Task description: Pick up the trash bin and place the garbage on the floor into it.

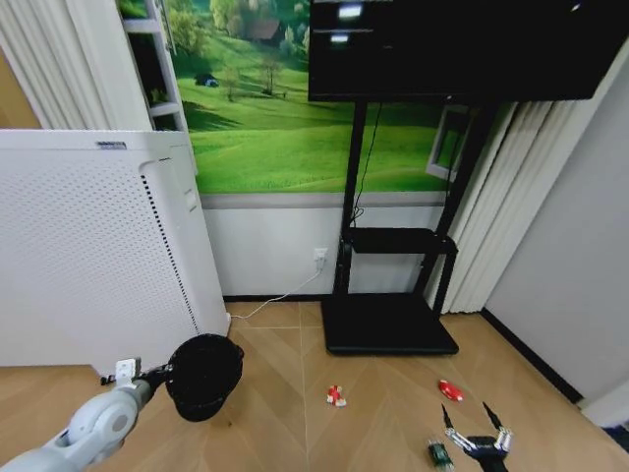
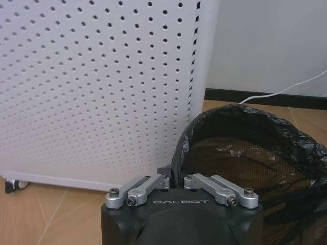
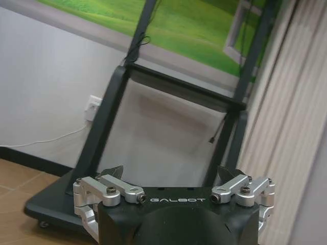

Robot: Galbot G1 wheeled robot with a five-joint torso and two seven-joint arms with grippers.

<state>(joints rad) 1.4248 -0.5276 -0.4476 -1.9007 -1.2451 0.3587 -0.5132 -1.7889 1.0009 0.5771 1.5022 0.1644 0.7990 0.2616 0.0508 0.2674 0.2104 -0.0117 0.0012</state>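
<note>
Jaws of the left gripper (image 2: 173, 179) clamp the trash bin (image 1: 204, 375) by its rim. Right gripper (image 1: 476, 425) hangs spread wide just beside the green object (image 1: 439, 454) on the floor (image 1: 383, 413).

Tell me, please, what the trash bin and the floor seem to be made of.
The trash bin, held at its rim by the left gripper, looks like dark mesh, perhaps metal, lined with a thin, glossy black plastic bag that is crinkled over the rim. The floor looks like light tan wood with a smooth finish, laid in a herringbone pattern.
</note>
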